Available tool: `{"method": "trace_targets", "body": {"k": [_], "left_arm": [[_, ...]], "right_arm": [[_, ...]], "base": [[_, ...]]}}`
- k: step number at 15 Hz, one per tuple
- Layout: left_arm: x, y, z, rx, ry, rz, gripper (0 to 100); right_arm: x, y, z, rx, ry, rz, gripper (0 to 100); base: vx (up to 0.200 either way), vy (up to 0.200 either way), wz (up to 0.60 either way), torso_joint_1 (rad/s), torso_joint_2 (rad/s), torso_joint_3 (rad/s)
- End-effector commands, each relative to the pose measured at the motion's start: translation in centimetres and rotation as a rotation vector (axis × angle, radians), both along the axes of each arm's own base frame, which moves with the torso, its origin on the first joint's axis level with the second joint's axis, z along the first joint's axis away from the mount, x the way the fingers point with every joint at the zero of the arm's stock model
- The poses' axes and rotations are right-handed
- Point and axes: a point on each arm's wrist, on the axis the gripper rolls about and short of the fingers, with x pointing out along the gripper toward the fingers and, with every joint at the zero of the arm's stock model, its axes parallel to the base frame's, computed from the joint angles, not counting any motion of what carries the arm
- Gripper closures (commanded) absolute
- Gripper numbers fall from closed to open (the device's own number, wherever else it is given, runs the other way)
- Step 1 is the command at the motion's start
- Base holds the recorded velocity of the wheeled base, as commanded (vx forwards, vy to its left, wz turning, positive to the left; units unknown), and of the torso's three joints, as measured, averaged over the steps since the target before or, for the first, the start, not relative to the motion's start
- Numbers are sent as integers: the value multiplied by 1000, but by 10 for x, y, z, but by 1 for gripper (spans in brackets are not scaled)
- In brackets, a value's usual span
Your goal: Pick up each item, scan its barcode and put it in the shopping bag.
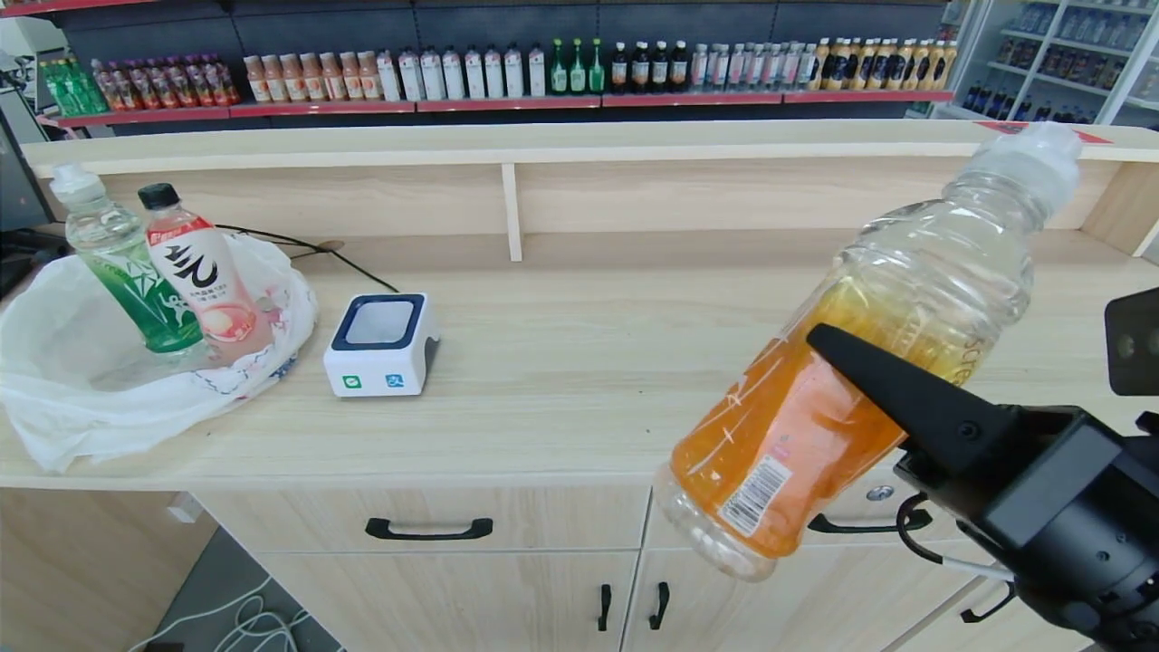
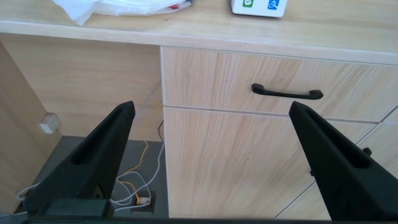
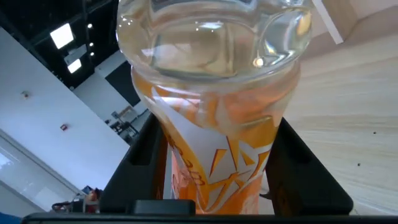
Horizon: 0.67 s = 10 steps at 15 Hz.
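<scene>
Closest to the camera, the right gripper (image 3: 221, 177) holds one bottle of orange drink (image 1: 815, 426) in the air, in front of the right end of a light wooden counter (image 1: 561, 389). Its two black fingers (image 1: 869, 385) pinch the bottle's labelled middle from either side. The bottle is tilted, with its clear cap toward the back and right and its base toward the camera. One white barcode patch (image 1: 756, 495) shows near the base, facing the camera. One small white scanner (image 1: 380, 344) with a dark-framed window on top sits on the counter, well to the left of the held bottle. A black cable (image 1: 299, 243) runs behind the scanner toward the back of the counter. Just to the scanner's left lies one white plastic shopping bag (image 1: 54, 362), open. Two bottles stand in it, touching: a clear one with a green label (image 1: 122, 263) and one with a pink label and black cap (image 1: 199, 272). That makes three bottles on show at the counter. The left gripper (image 2: 211, 121) hangs below the counter edge, facing the cabinet front, its two fingers spread wide with nothing between them.
</scene>
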Motion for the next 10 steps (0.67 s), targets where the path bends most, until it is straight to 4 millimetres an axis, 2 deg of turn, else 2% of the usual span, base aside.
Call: {"method": "trace_targets", "body": {"k": [1,10], "left_arm": [[0,0,0,-1,1,-1,0],[0,0,0,-3,1,1,0]], "right_arm": [[1,1,3,27,10,13,100],[2,3,10,90,30,44,100]], "base": [[0,0,0,0,0,0],[0,0,0,0,0,0]]}}
